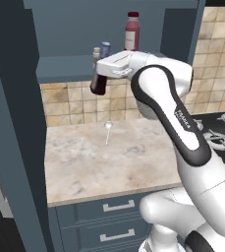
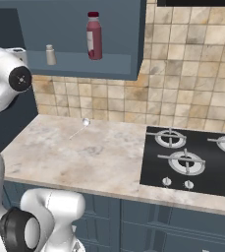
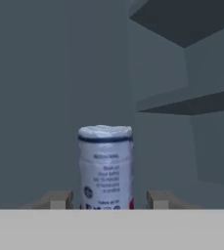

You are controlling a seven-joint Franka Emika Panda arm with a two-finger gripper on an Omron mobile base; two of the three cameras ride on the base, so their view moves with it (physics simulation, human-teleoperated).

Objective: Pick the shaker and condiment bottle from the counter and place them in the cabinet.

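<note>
My gripper (image 1: 100, 72) is shut on the condiment bottle (image 1: 98, 84). The bottle is upright, its dark brown body below the hand and its blue cap above it, in the air in front of the open cabinet (image 1: 65, 69), well above the counter (image 1: 84, 162). In the hand view the bottle's pale label (image 3: 105, 166) stands between the finger tips of the gripper (image 3: 108, 199). The small grey shaker (image 2: 50, 54) stands on the cabinet floor (image 2: 114, 66), just behind the bottle and also seen as the shaker (image 1: 96, 55) in the left base view.
A taller red bottle (image 2: 94, 35) with a white label stands in the cabinet to the right of the shaker. A small white stick-like item (image 1: 107, 129) lies on the counter. A black gas hob (image 2: 192, 157) lies at the right, and drawers (image 1: 114, 216) sit below the counter.
</note>
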